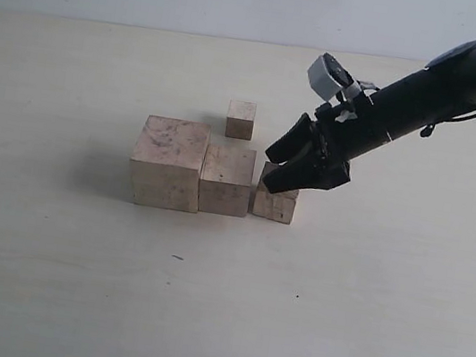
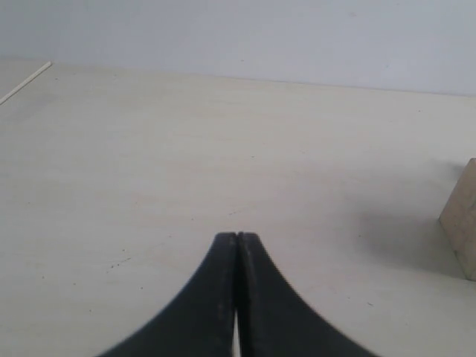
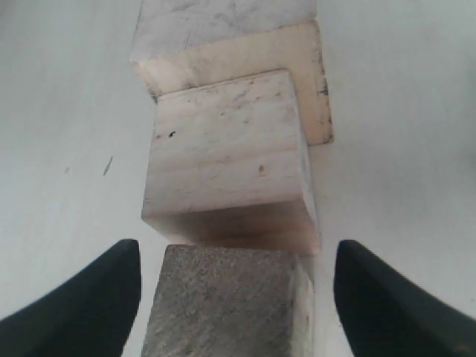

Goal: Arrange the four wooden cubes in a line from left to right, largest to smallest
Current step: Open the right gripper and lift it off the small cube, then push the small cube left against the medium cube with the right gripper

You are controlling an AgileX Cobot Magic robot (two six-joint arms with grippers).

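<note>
**Gripper spread over third cube, smallest cube not yet in the row**

We judge the step in hand to be letting go of the third cube [image 1: 277,206]. The right gripper [image 1: 277,174] hangs over it with its jaws spread, and the right wrist view shows a gap on each side. To do this well, we would lift straight up until both jaws are above the cube's top before moving sideways. A jaw that catches an edge could twist the cube or push it into its neighbour.

We judge that the next target is the smallest cube [image 1: 241,119], which stands alone behind the row, toward the far edge of the surface [image 1: 333,320]. It is small, so the jaws should close squarely on opposite faces, and it should go down just right of the third cube.

We count four cubes. Three are lined up near the middle of the surface: the largest cube [image 1: 168,163] is touching the second cube [image 1: 226,179], and the third is just beside that. We cannot tell whether those two touch. The fourth cube is the one standing apart.

There are two grippers. The left gripper [image 2: 237,238] has its jaws pressed together on nothing, and only a cube's edge shows in its view.
</note>
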